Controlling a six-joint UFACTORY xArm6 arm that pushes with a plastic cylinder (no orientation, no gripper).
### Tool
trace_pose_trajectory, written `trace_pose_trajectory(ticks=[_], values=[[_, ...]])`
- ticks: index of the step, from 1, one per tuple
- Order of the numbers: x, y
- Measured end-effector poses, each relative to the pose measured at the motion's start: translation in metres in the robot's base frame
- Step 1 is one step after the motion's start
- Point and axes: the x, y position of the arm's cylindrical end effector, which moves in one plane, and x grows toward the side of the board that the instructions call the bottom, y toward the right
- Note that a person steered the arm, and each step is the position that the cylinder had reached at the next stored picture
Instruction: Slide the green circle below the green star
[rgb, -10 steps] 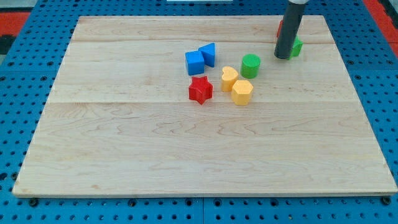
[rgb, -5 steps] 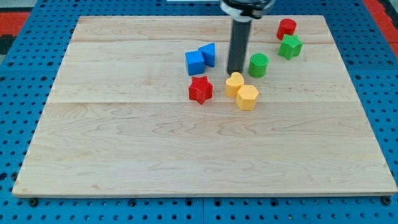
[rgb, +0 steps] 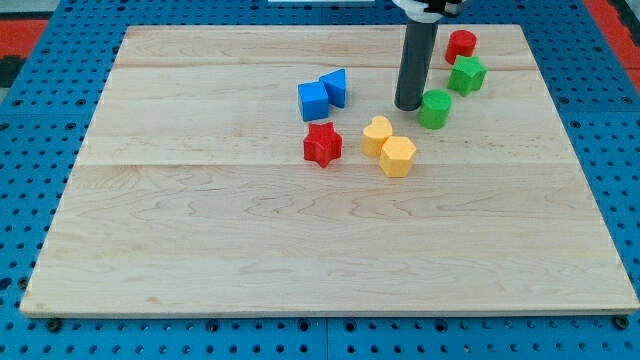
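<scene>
The green circle (rgb: 435, 108) is a short green cylinder on the wooden board (rgb: 250, 240), toward the view's upper right. The green star (rgb: 466, 75) lies just above and to the right of it, a small gap apart. My tip (rgb: 408, 105) rests on the board right against the green circle's left side. The dark rod rises from there to the view's top edge.
A red circle (rgb: 461, 44) sits just above the green star. A yellow heart (rgb: 376, 134) and a yellow hexagon (rgb: 397, 156) lie below-left of my tip. A red star (rgb: 322, 144), a blue cube (rgb: 313, 100) and a blue triangle (rgb: 335, 87) lie further left.
My tip went from beside the green star to the left of the green circle, then moved right. The green circle has slid right and slightly down, closer to under the green star.
</scene>
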Motion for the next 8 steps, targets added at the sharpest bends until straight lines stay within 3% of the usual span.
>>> trace_pose_trajectory(ticks=[1,3,5,8], values=[[0.000,-0.003],[0.014,0.045],[0.075,0.041],[0.047,0.076]])
